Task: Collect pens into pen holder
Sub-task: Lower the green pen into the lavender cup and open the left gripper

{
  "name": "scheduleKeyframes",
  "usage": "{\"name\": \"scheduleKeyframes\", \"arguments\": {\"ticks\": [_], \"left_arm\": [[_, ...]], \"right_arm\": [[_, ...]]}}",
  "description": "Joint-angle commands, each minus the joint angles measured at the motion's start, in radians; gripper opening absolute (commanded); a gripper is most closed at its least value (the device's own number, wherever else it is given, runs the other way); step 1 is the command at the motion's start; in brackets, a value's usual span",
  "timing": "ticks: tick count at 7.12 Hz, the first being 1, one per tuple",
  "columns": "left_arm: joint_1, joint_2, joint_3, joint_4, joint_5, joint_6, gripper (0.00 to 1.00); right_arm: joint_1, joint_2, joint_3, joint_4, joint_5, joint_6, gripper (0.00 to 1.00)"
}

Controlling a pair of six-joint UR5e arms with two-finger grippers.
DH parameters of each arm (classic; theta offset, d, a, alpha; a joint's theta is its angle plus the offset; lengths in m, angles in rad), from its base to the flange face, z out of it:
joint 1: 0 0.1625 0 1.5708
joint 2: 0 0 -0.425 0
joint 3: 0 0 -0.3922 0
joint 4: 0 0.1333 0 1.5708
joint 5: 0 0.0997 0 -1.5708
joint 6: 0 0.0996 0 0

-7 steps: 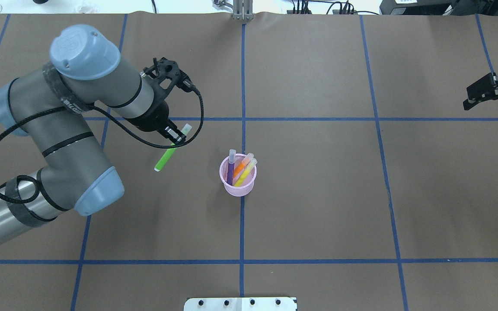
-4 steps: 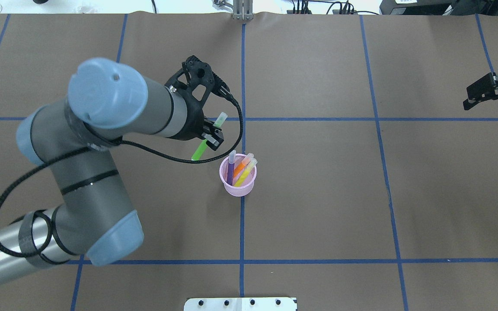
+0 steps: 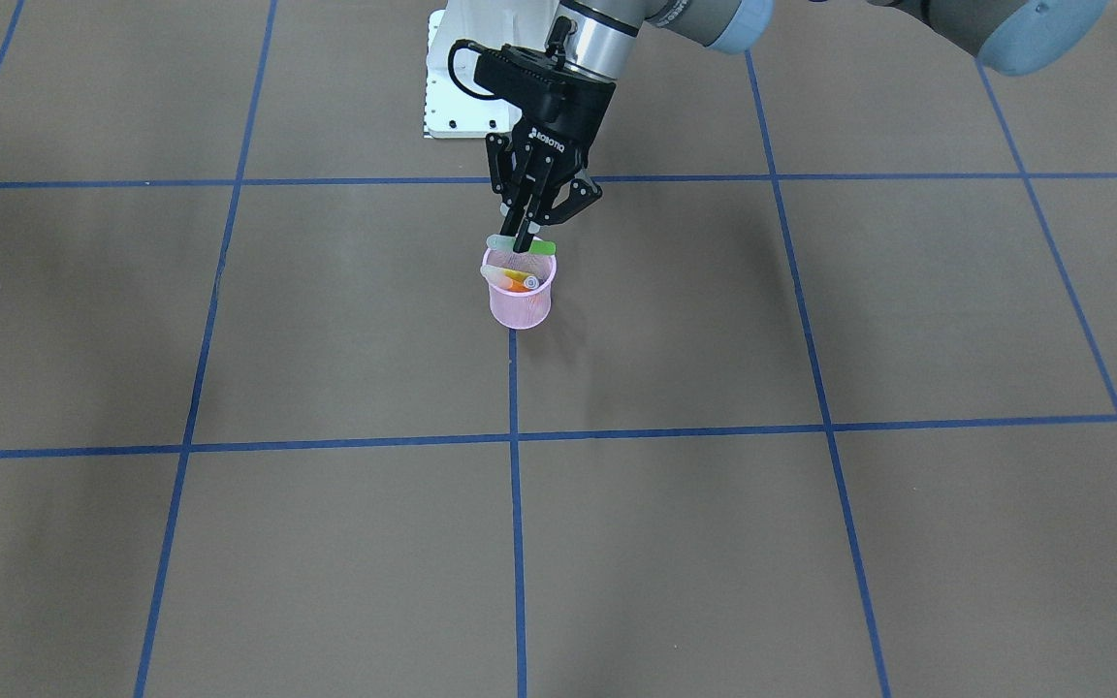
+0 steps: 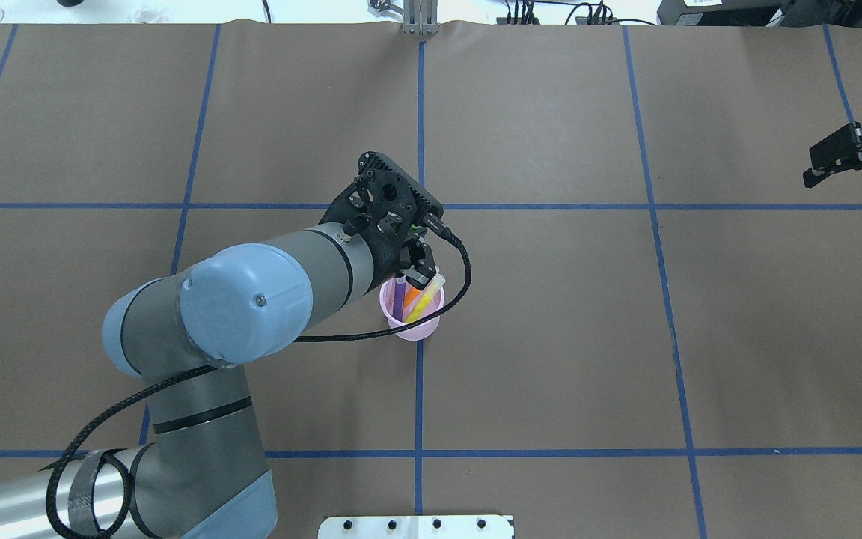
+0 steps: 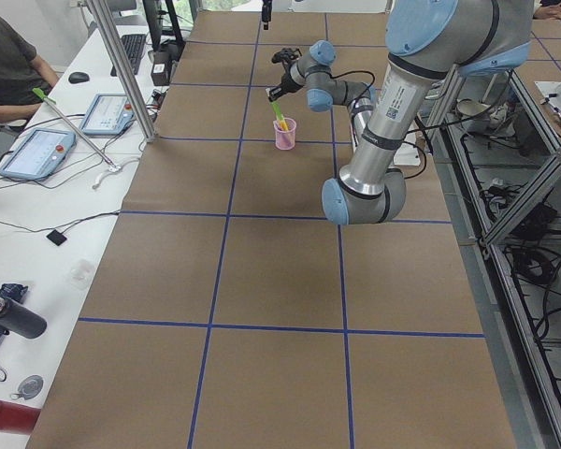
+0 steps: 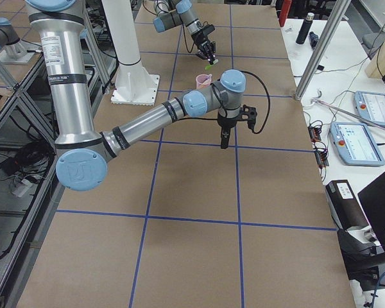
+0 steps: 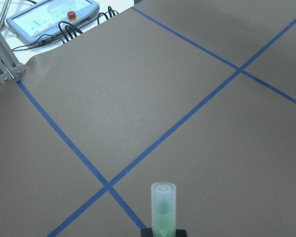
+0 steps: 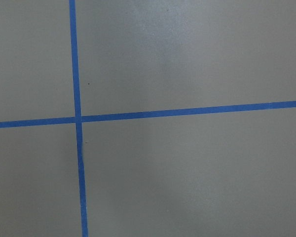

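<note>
The pink mesh pen holder [image 4: 410, 328] stands at the table's middle, also seen in the front view [image 3: 518, 302]. Purple [image 4: 399, 298], orange [image 4: 410, 294] and yellow [image 4: 423, 301] pens stand in it. My left gripper [image 3: 523, 240] is shut on the green pen [image 3: 543, 248] and holds it tilted just above the holder's rim. Its pale cap shows at the bottom middle of the left wrist view [image 7: 163, 206]. In the overhead view the wrist hides most of that pen. My right gripper [image 4: 846, 168] hovers open and empty at the far right.
Brown paper with blue tape lines covers the table [image 4: 551, 337]. A white base plate [image 3: 457, 87] lies at the robot's side. The left arm's elbow [image 4: 244, 299] hangs over the table left of the holder.
My left arm has swung right with the green pen, from well left of the holder to directly over it. The right gripper has not moved.
</note>
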Motion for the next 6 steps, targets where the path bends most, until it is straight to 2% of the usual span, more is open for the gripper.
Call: {"name": "scheduleKeyframes", "arguments": {"ticks": [1,2,6], "left_arm": [[0.023,0.001,0.076,-0.098,0.049,0.007,0.00],[0.049,0.000,0.078,-0.107,0.074,0.007,0.00],[0.075,0.006,0.080,-0.106,0.076,0.001,0.00]], "right_arm": [[0.006,0.001,0.001,0.000,0.000,-0.001,1.00],[0.006,0.001,0.001,0.000,0.000,-0.001,1.00],[0.006,0.015,-0.017,0.000,0.000,-0.001,1.00]]}}
